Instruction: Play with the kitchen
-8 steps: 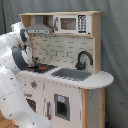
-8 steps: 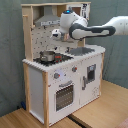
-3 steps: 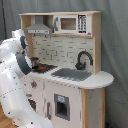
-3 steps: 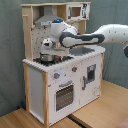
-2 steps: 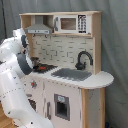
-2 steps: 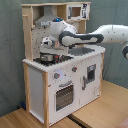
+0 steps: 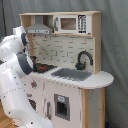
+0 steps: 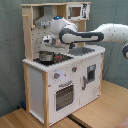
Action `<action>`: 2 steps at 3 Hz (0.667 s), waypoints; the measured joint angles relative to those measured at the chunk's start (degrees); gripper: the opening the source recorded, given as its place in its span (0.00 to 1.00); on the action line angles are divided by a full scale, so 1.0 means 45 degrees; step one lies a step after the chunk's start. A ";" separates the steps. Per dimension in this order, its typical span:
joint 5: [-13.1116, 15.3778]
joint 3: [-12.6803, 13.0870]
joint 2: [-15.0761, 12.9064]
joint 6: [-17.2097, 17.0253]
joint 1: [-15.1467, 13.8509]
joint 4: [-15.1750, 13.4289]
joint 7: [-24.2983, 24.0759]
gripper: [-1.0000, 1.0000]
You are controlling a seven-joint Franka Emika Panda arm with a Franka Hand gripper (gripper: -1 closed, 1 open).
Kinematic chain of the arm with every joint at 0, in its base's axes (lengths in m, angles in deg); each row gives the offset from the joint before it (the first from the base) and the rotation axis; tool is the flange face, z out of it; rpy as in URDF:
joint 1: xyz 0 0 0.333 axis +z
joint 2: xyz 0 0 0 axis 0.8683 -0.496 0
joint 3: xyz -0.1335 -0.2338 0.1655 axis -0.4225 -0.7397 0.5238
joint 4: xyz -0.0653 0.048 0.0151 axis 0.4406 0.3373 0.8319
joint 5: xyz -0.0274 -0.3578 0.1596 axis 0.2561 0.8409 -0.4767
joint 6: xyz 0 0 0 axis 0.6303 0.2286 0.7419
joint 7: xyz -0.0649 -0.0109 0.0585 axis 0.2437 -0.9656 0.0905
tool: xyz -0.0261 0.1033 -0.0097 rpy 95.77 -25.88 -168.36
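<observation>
While the white Franka arm [image 8: 95,34] reaches in from the second exterior view's right, its gripper [image 8: 47,42] hangs over the stove at the kitchen's left end; cannot tell whether the fingers are spread or closed. Just below it a small metal pot [image 8: 47,56] sits on the dark cooktop. The large white and light-wood toy kitchen [image 8: 65,82] stands on a wooden surface [image 8: 95,117] against a grey backdrop. Front panel shows knobs, then an oven door [image 8: 63,95]. In the first exterior view the arm fills the left edge, then grey hood [image 7: 39,30], toy microwave [image 7: 70,23], grey sink [image 7: 72,74] and black faucet [image 7: 83,59].
</observation>
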 joint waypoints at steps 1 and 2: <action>0.0010 -0.0001 -0.0322 -0.1187 0.0074 0.0451 -0.0207 0.00; 0.0121 -0.0002 -0.0933 -0.2269 0.0330 0.0520 -0.0558 0.00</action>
